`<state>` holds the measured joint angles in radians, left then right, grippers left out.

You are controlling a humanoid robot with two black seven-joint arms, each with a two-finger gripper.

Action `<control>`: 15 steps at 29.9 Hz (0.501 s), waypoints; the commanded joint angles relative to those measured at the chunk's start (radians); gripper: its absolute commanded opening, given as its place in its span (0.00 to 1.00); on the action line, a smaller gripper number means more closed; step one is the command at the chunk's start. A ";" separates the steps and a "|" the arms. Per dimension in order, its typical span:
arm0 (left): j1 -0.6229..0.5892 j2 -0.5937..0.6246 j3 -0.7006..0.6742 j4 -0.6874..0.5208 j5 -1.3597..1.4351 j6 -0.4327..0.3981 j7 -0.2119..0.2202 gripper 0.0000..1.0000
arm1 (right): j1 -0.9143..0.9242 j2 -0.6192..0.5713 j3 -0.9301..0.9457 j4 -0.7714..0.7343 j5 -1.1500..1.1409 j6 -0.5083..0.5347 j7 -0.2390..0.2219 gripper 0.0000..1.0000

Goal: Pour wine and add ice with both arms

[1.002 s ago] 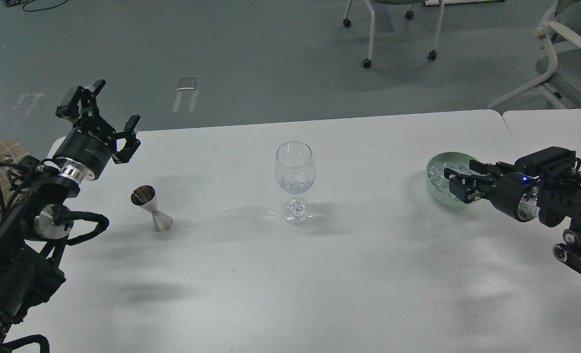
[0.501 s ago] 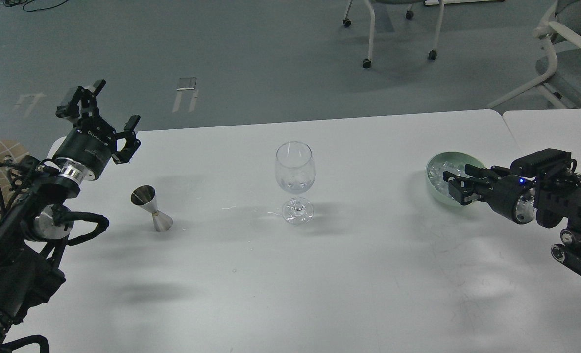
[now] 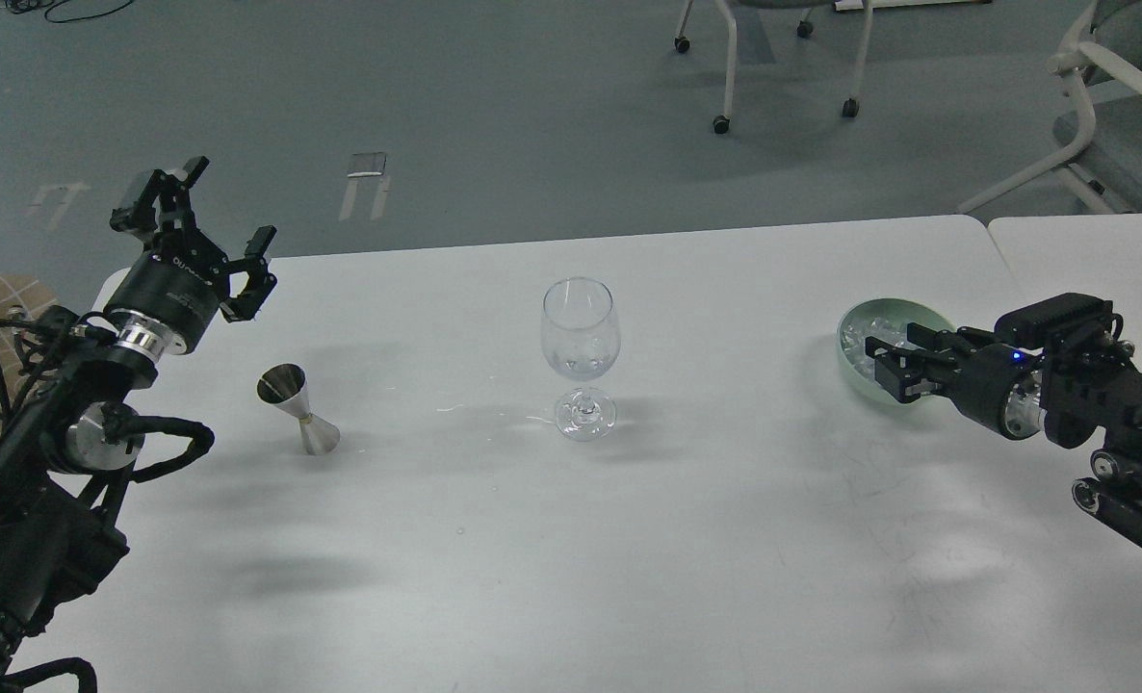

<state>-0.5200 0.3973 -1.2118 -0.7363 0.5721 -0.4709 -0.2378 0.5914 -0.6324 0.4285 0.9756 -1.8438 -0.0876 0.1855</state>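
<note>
Two pincers, two very different jobs right now. Our right pincer sits at the near rim of the pale green bowl, fingers dipped among the ice; we can't tell if they've closed on a cube. The wine glass stands well to its left across bare counter, nothing between, no wine at the bottom. Our left pincer hangs spread wide and empty, the steel jigger below and right of it.
</note>
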 commanded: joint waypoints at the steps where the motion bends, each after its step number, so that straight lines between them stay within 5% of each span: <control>1: 0.000 0.000 0.000 0.000 0.000 0.000 0.000 0.98 | -0.002 -0.001 0.000 0.000 0.000 0.000 0.000 0.49; 15: 0.002 0.000 0.000 0.000 0.000 -0.002 0.000 0.98 | -0.002 -0.001 0.000 0.000 0.001 0.026 0.000 0.42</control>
<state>-0.5200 0.3973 -1.2119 -0.7363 0.5721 -0.4734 -0.2377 0.5898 -0.6338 0.4281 0.9765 -1.8440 -0.0641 0.1854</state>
